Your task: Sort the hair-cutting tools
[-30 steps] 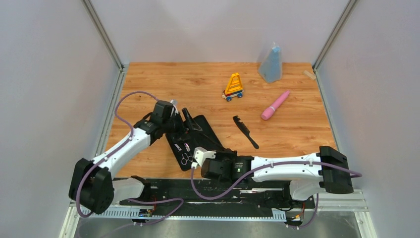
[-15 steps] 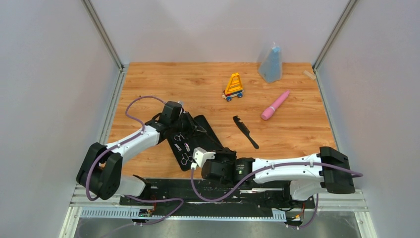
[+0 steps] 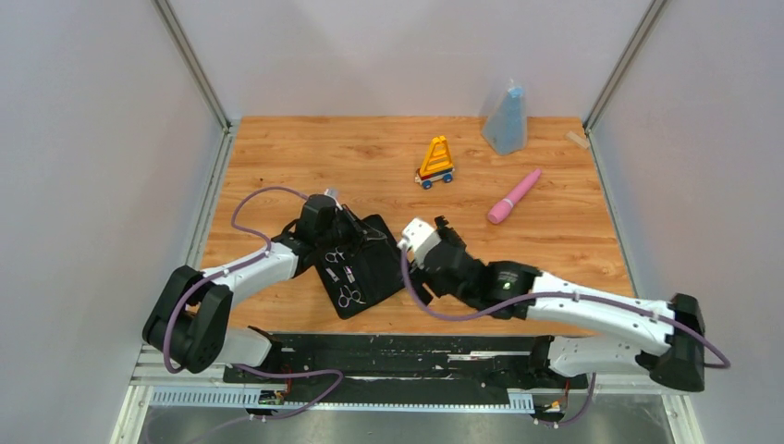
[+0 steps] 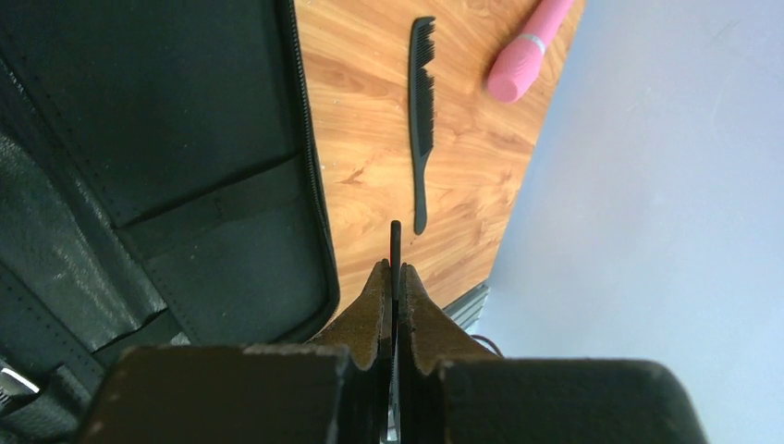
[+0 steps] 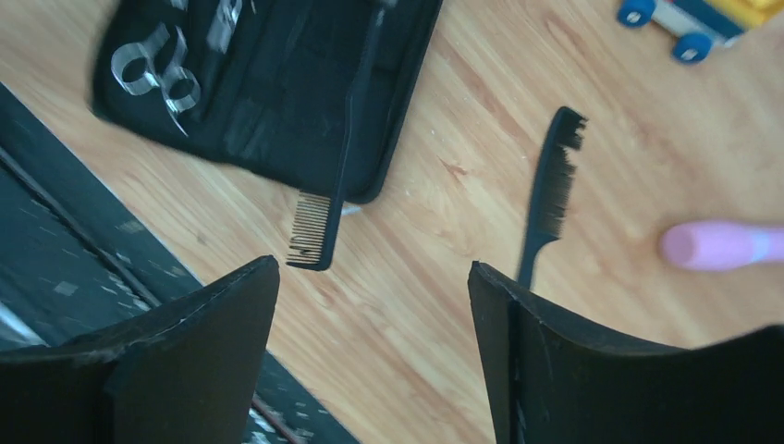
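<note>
past the case (image 5: 268, 102) edge — comb (image 5: 314, 231) in left tool (image 4: 395, 274) overhangs wood (image 5: 416, 305)

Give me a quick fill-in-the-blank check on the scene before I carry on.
The left hand is shut on a thin black comb; the right hand is ____.
The handled comb lies on the wood between the black case and the ____ wand.
The case holds ____ silver scissors.
Missing words: open, pink, two.
</note>
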Robot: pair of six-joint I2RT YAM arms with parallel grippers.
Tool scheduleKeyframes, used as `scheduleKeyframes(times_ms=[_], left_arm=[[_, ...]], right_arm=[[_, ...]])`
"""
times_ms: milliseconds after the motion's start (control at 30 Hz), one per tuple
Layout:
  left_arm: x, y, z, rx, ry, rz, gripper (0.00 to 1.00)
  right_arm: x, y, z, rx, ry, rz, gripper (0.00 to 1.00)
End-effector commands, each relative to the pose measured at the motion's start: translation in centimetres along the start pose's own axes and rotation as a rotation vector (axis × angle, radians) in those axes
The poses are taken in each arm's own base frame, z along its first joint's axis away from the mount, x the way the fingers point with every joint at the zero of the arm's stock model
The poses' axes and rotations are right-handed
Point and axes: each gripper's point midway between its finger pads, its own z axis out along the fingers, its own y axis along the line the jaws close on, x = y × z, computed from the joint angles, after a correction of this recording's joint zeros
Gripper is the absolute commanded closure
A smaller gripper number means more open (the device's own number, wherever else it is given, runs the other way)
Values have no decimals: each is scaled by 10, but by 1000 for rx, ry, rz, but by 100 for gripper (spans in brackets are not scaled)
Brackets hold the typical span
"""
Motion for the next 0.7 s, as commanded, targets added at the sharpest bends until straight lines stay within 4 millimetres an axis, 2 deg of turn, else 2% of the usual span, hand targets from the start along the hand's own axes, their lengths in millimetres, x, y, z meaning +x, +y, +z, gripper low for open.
scheduleKeyframes(times_ms=[0, 167, 200, 300, 467, 667], left_arm=[[-19, -33, -4, 146, -86, 0, 100], [-26, -43, -11, 218, -142, -20, 100], [-27, -44, -12, 230, -154, -27, 100], [-29, -49, -16, 288, -175, -71, 100], [-33, -59, -24, 377, -197, -144, 100], [-35, -75, -32, 460, -205, -175, 100]], right_arm=[[-23, -1, -24, -204, -115, 439, 22], [-33, -19, -39, -370, -254, 852, 20], [-26, -20, -36, -387, -256, 927, 20], [-24, -27, -34, -449, -295, 1097, 23], [-18, -37, -23, -485, -337, 1273, 30], [-19, -40, -16, -548, -387, 1389, 36]])
